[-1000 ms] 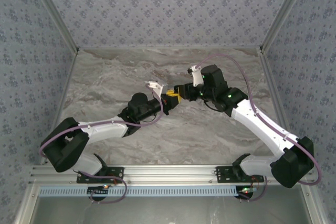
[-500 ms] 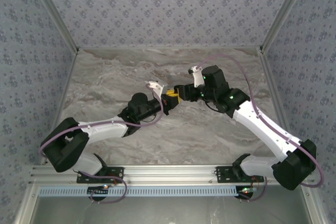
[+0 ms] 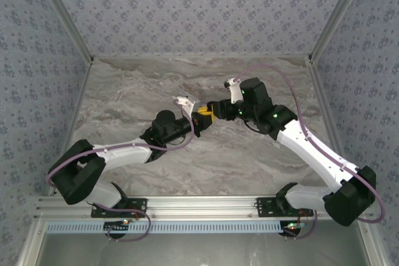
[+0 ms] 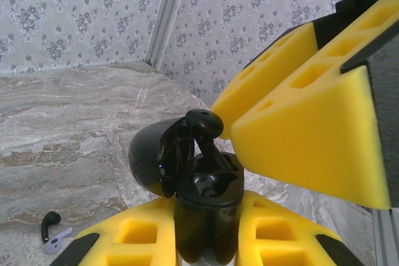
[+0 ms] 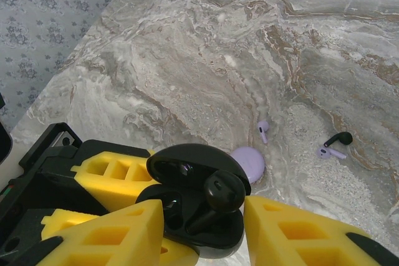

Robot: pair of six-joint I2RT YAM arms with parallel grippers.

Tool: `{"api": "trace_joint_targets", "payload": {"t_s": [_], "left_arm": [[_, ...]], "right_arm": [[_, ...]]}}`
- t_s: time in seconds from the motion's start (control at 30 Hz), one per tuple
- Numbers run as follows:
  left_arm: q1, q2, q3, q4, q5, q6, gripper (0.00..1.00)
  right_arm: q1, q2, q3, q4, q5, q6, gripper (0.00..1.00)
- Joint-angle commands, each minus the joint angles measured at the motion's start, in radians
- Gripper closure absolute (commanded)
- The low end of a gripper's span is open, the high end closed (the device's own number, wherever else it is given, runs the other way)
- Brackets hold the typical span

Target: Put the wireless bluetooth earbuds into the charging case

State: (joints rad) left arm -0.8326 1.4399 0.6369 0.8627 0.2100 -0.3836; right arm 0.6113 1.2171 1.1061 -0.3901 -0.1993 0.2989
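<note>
Seen from above, 2 robot arms reach across a marble-patterned bench (image 3: 124, 98) and meet near its middle.

Coming in from the left, the left tool (image 4: 207, 207) is clamped on the charging case (image 4: 206, 228). Its 2 yellow fingers press the lower body of the case from either side. The charging case is a small, glossy black puck. Its lid (image 4: 153, 160) is hinged open and stands up on the side of the case away from the other arm.

1 black earbud (image 4: 202, 123) sits in the open case, tilted. Its rounded head stands above the case's rim and its stem points down into the case.

Coming in from the right of the case, the right tool (image 5: 204, 207) has its 2 yellow fingers apart, 1 on each side of that earbud, with the tips close over the case. Whether either finger touches the earbud cannot be told.

The right wrist camera shows loose things on the bench beyond the case. A pale lavender disc (image 5: 252, 163) lies flat just behind the case and is partly hidden by it. A small lavender piece (image 5: 263, 130) lies a little farther from the case than the disc. Farther right, well apart from the case, the second earbud (image 5: 338, 137) lies on the bench. It is also black, and a second lavender piece (image 5: 327, 152) lies just beside it.
</note>
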Motion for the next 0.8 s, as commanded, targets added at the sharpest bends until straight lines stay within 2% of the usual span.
{"api": "trace_joint_targets", "payload": {"t_s": [0.0,0.77], "left_arm": [[-0.006,-0.033,0.014,0.022,0.029,0.024,0.84],[-0.006,-0.075,-0.008,0.009,0.034,0.083,0.85]], "right_arm": [[0.006,-0.013,0.037,-0.013,-0.032,-0.003,0.62],[0.027,-0.022,0.058,-0.048,-0.1,-0.061,0.68]]}}
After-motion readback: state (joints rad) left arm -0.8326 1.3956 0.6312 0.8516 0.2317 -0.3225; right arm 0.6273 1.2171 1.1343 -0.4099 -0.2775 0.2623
